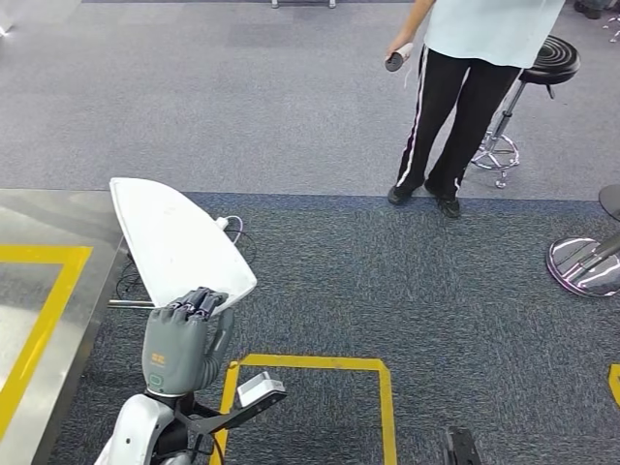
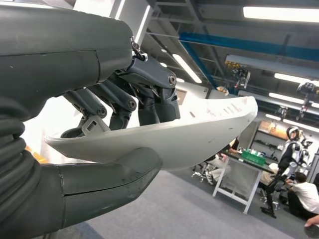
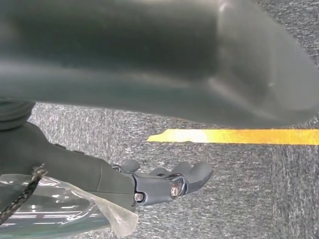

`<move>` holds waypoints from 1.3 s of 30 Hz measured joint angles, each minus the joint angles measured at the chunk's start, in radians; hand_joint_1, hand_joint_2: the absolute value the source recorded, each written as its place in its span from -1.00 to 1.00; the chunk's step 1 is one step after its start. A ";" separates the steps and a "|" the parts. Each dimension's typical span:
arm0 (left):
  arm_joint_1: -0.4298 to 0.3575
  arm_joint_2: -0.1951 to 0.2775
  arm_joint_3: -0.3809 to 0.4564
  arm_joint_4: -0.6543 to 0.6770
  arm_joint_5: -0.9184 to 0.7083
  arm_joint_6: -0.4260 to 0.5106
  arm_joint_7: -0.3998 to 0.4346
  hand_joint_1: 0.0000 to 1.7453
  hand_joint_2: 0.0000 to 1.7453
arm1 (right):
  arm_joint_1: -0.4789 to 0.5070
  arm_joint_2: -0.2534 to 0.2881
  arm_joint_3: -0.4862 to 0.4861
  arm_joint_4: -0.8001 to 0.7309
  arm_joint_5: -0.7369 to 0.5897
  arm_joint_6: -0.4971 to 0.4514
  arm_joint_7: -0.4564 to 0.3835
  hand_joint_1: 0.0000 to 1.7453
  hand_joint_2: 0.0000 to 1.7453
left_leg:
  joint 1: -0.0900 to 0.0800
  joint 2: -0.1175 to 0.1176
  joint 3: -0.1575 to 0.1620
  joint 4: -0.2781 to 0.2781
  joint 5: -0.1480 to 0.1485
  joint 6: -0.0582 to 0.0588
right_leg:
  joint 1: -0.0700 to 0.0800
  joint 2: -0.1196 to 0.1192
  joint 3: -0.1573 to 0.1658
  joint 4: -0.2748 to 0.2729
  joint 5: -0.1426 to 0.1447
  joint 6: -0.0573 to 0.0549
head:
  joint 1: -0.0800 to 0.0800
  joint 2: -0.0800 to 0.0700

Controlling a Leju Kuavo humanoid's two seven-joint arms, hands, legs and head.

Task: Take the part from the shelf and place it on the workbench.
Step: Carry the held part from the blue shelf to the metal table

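Observation:
The part is a flat white panel with a curved edge. My left hand grips its near edge and holds it up, tilted, over the carpet just right of the workbench, a metal top with yellow tape. In the left wrist view the panel lies between the thumb and the dark fingers of that hand. My right hand hangs over the carpet with its fingers stretched out and nothing in it.
A person stands ahead to the right with a small controller in one hand. A black stool is beside them and another stool base sits at the right. A yellow taped square marks the carpet; cables lie by the bench.

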 joint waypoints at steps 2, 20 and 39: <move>0.004 0.000 0.002 0.000 0.001 0.000 0.000 1.00 1.00 | 0.001 0.000 -0.002 0.000 0.001 0.000 0.000 -1.00 -1.00 | 0.000 0.000 0.000 0.000 0.000 0.000 | 0.000 0.000 0.000 0.000 0.000 0.000 | 0.000 0.000; 0.015 0.000 0.008 0.001 0.000 0.003 0.004 1.00 1.00 | 0.001 0.000 -0.014 0.000 0.013 0.000 -0.002 -1.00 -1.00 | 0.002 0.000 0.000 0.000 0.000 0.000 | 0.002 0.000 0.000 0.000 -0.001 0.000 | 0.000 0.000; 0.015 0.000 0.010 0.001 0.000 0.002 0.004 1.00 1.00 | 0.001 0.000 -0.024 0.000 0.021 0.000 -0.003 -1.00 -1.00 | 0.003 0.000 0.000 0.000 0.000 0.000 | 0.002 0.000 0.000 0.000 -0.001 0.000 | 0.000 0.000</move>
